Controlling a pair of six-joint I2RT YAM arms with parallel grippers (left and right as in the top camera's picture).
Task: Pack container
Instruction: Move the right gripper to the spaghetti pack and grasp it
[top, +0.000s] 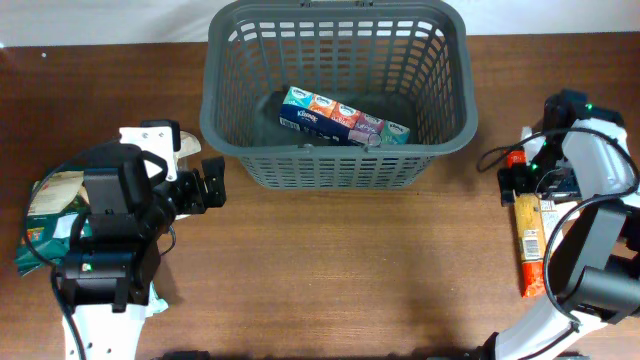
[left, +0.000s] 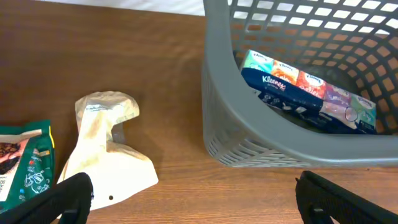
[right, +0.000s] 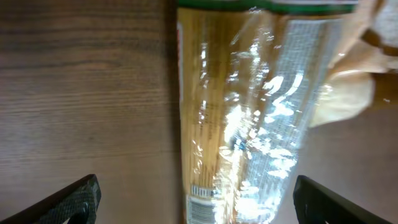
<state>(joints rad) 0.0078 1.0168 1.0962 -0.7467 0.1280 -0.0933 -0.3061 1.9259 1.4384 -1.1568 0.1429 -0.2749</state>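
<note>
The dark grey slotted basket (top: 338, 92) stands at the back middle of the table, with a multipack of Kleenex tissues (top: 343, 117) lying in it. It also shows in the left wrist view (left: 249, 134) with the tissue pack (left: 308, 92). My left gripper (top: 208, 186) is open and empty, just left of the basket's front corner, above bare wood (left: 196, 202). My right gripper (right: 196, 202) is open over a clear spaghetti pack (right: 249, 124), which lies between the fingers. In the overhead view the spaghetti pack (top: 530, 245) lies at the right edge.
A white paper bag (left: 106, 146) and a green snack bag (left: 25, 162) lie left of the basket; the snack bag (top: 45, 215) sits partly under the left arm. A beige bag (right: 354, 81) lies beside the spaghetti. Cables run by the right arm.
</note>
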